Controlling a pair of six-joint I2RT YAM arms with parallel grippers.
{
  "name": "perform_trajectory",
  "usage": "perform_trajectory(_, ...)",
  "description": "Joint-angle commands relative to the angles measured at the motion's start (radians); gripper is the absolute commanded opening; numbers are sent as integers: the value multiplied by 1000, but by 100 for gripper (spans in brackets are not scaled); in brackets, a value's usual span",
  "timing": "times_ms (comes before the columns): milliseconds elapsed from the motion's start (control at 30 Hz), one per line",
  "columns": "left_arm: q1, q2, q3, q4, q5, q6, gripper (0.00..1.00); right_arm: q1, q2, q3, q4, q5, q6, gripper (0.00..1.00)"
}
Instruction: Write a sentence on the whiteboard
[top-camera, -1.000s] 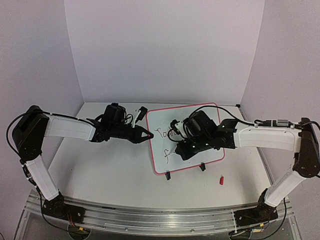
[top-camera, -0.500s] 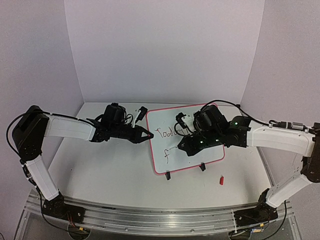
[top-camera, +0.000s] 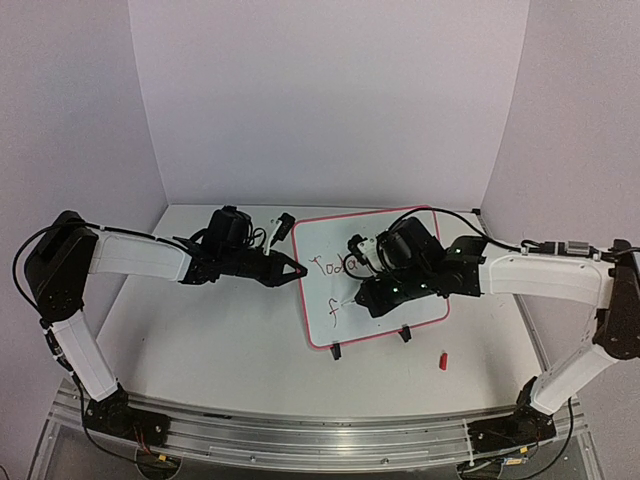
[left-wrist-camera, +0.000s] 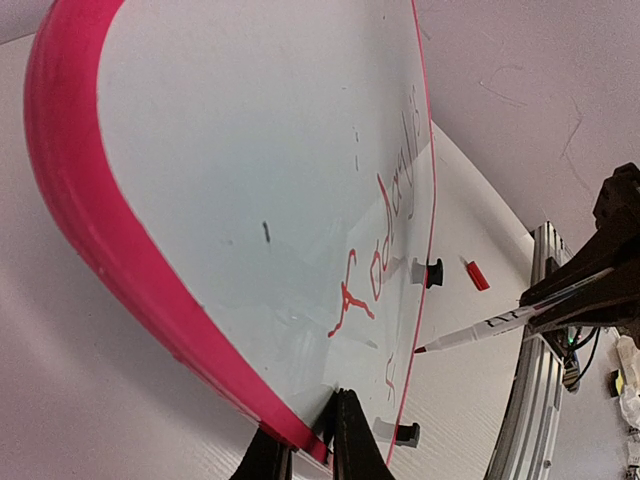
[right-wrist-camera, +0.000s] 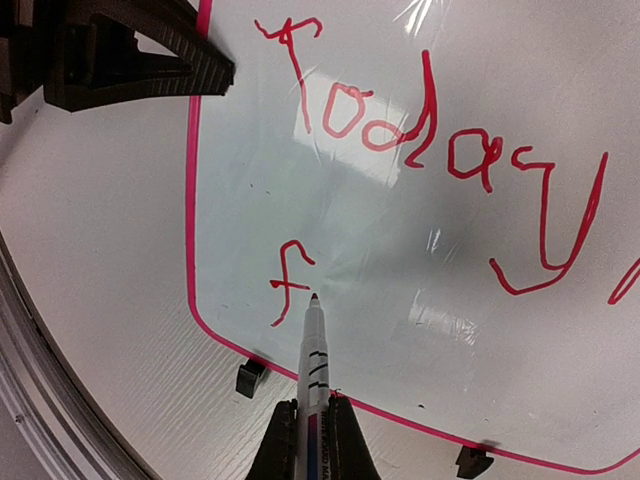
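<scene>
The worktop (top-camera: 230, 340) carries the whiteboard (top-camera: 318, 318), which stands tilted on a stand with black feet (top-camera: 337, 351), right of the middle between the two arms. The left pincer (left-wrist-camera: 305, 450) is closed narrow on the board's red frame at its left edge and seems to be bracing it. The right pincer (right-wrist-camera: 312, 410) is clamped on a marker (right-wrist-camera: 314, 350), whose tip sits just right of the lone "f" (right-wrist-camera: 288, 285). I cannot tell if it is touching the surface or a hair above it. The sentence (right-wrist-camera: 420, 130) reads "Today" and a stroke or two more on the first line in red ink, with only that "f" starting the second, so most of the writing is left to do. The step in hand looks like the next letter after the "f". To do it well, the tip should meet the board lightly and squarely, begin close beside the "f" and match its height. The left arm should hold firm so the tilted board does not rock under the strokes. Strokes should be slow and short, as the glossy surface will let the tip skid. A small red cap (top-camera: 442, 359) lies on the worktop, right of the stand.
</scene>
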Motion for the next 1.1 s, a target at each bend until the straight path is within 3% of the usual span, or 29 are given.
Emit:
perform_trajectory(0, 25, 71, -21, -159, -340, 162, 0, -3, 30, 34, 4, 23, -10, 0)
perform_trajectory(1067, 25, 65, -18, -165, -351, 158, 0, -3, 26, 5, -29, 1, -1, 0)
